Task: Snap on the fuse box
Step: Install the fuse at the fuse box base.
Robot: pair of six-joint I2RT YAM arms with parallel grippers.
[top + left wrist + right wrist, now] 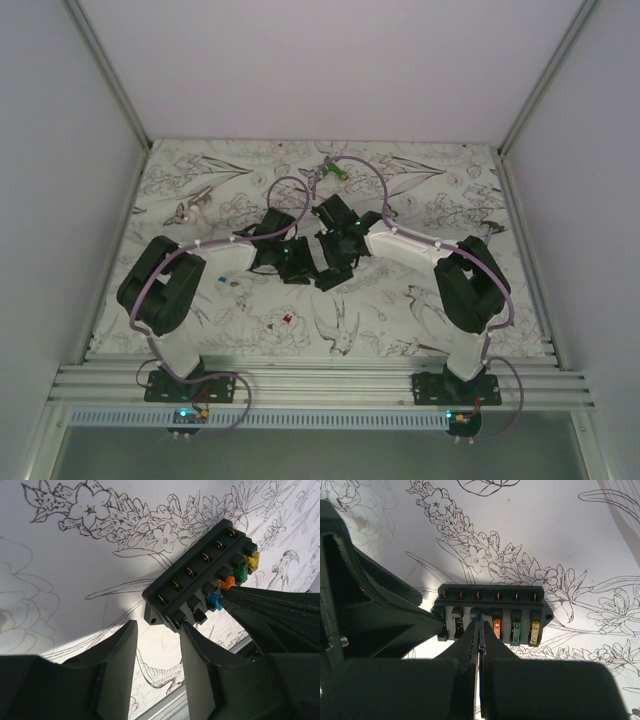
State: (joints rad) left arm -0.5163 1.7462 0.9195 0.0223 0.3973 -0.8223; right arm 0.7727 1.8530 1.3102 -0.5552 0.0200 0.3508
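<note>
The right tool [478, 625], closed to a point, presses its tips at the blue fuse [215, 600] in the fuse box [492, 592] lying on the table [560, 530], while the left tool [157, 630], jaws apart, touches the box's end; four fuses look seated, and two slots [457, 625] seem left to fill.

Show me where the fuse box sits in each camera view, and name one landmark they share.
Top external: the fuse box is just below centre, a small dark oblong, mostly hidden.
Left wrist: right of centre in the upper half, tilted, with coloured fuses along its right side.
Right wrist: centre of the picture, lying level, with the fuses along its near edge.
Shared landmark: the flower-print table cover beneath it in all three.
</note>
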